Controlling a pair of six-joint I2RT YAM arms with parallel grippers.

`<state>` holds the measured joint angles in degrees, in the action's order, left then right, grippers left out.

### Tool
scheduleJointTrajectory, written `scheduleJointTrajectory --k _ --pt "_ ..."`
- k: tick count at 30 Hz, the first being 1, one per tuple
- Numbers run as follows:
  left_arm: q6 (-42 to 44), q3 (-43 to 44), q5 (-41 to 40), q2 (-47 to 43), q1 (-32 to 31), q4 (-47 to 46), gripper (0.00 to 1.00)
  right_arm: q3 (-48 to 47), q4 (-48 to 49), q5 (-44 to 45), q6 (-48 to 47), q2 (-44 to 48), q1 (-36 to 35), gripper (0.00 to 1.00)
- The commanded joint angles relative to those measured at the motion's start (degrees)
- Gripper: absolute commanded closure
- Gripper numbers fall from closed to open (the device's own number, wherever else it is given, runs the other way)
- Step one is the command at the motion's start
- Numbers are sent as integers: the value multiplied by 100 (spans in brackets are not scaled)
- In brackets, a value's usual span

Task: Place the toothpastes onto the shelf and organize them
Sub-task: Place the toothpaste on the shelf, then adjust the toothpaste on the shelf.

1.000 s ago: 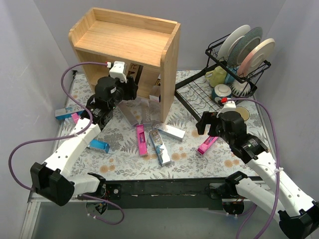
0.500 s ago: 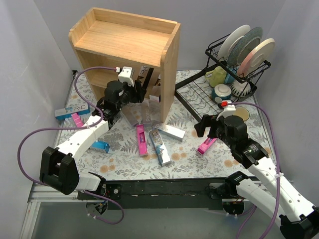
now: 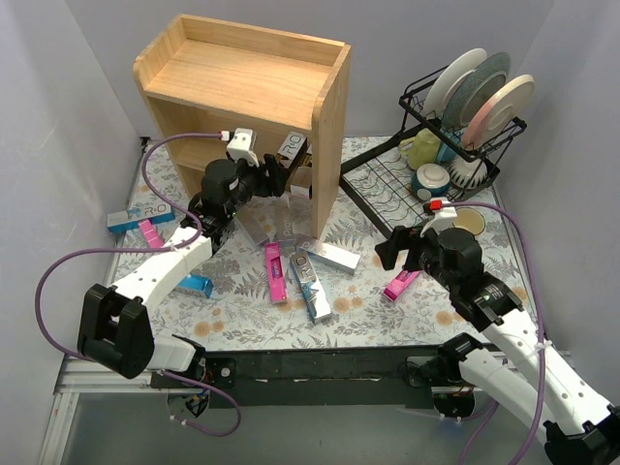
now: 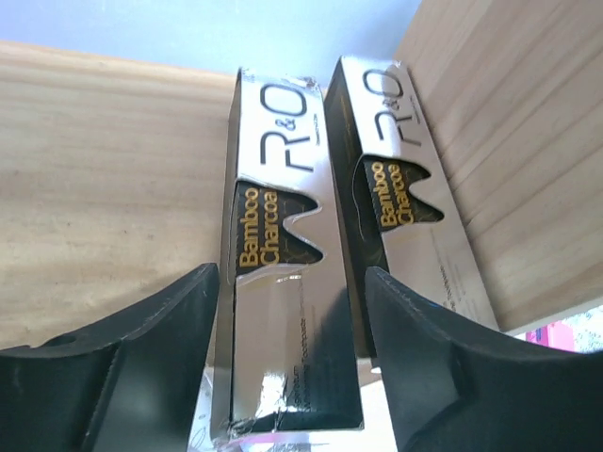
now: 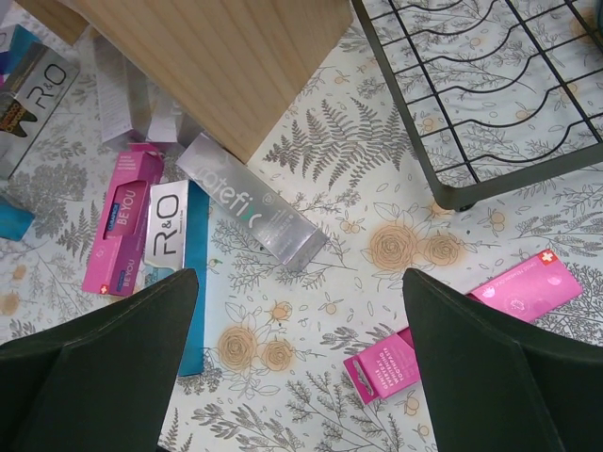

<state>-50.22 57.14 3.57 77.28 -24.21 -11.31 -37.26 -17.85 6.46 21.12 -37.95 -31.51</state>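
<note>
left gripper [image 4: 292, 282] jaws parted, straddling charcoal box [image 4: 273, 188], not pinching; box set against twin [image 4: 396, 179] on shelf [image 4: 94, 188], row-tidy. right gripper [image 5: 297, 282] wide, empty, over pink box [image 5: 386, 367] lower centre, likely next.

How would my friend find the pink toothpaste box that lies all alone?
Find the black wire dish rack at the right. Nearer the arms, beside the right end effector, lies a pink toothpaste box. No other box touches it; the other pink ones sit among boxes left of it.
</note>
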Motion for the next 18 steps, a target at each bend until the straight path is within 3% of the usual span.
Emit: scheduleJointTrajectory --k 1,9,18 --pt "-382 -89 -163 -195 21 -266 35 17 361 -118 32 148 22 2" --pt "-1604 -389 -858 -591 91 -609 36 60 317 -224 102 140 30 2" --pt "-2211 -406 -604 -258 267 -671 43 140 387 -285 146 113 22 2"
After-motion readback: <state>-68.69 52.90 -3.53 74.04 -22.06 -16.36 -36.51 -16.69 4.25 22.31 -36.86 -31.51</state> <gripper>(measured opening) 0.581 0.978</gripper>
